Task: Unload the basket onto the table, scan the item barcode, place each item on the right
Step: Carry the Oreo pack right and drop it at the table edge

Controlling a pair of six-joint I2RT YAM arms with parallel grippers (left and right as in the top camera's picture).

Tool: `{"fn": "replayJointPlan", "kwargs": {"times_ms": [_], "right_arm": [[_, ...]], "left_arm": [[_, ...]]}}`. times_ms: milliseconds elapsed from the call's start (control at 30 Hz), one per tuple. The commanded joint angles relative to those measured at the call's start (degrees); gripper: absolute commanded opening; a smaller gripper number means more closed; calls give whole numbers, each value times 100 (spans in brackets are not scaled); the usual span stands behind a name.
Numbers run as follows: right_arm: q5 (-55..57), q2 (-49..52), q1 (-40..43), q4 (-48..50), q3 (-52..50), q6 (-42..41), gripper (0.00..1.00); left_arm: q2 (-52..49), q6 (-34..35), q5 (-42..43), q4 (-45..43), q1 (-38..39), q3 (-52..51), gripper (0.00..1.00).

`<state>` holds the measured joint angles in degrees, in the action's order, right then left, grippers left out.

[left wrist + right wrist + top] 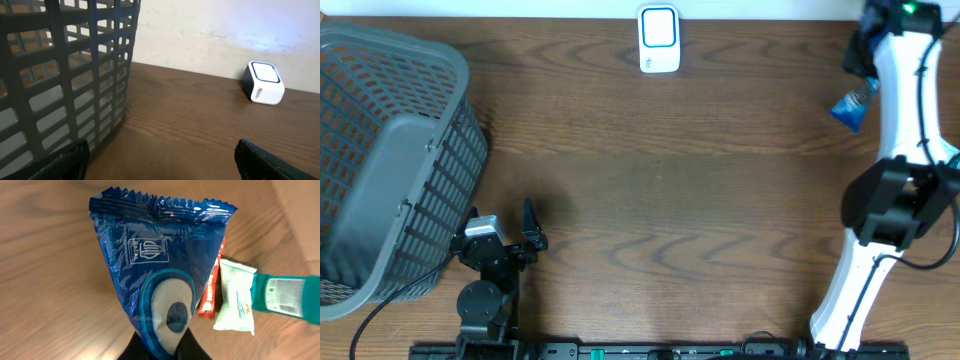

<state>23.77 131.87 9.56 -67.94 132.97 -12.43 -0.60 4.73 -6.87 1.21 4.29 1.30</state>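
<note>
The right gripper (163, 352) pinches a blue packet (160, 265) (by one end). The left gripper (505, 232) gapes wide, empty, beside the basket (450, 180).

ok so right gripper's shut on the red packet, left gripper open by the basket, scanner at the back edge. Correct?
One thing is off. The right gripper is shut on the blue bag, not the red packet, which lies on the table beneath; the right wrist view shows it. The rest holds: left gripper open by the basket, scanner at the back edge.

Blue foil packet (160, 275) — pinched at one end
</note>
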Motion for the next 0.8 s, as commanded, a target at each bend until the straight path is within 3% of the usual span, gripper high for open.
{"fn": "replayJointPlan", "kwargs": {"times_ms": [0, 600, 633, 667, 733, 767], "right_arm": [[-289, 175, 450, 289, -455, 111, 1], [-699, 219, 1775, 675, -1460, 109, 1], [-734, 214, 1779, 688, -1458, 111, 6], [-817, 195, 1773, 704, -1458, 109, 52], [-911, 184, 1733, 699, -1449, 111, 89], [-938, 166, 1711, 680, -1440, 109, 99]], "left_arm": [[26, 50, -175, 216, 13, -107, 93], [26, 50, -175, 216, 13, -107, 93], [26, 50, -175, 216, 13, -107, 93], [26, 50, -175, 216, 13, -107, 93], [26, 50, -175, 216, 13, -107, 93], [26, 50, -175, 216, 13, -107, 93]]}}
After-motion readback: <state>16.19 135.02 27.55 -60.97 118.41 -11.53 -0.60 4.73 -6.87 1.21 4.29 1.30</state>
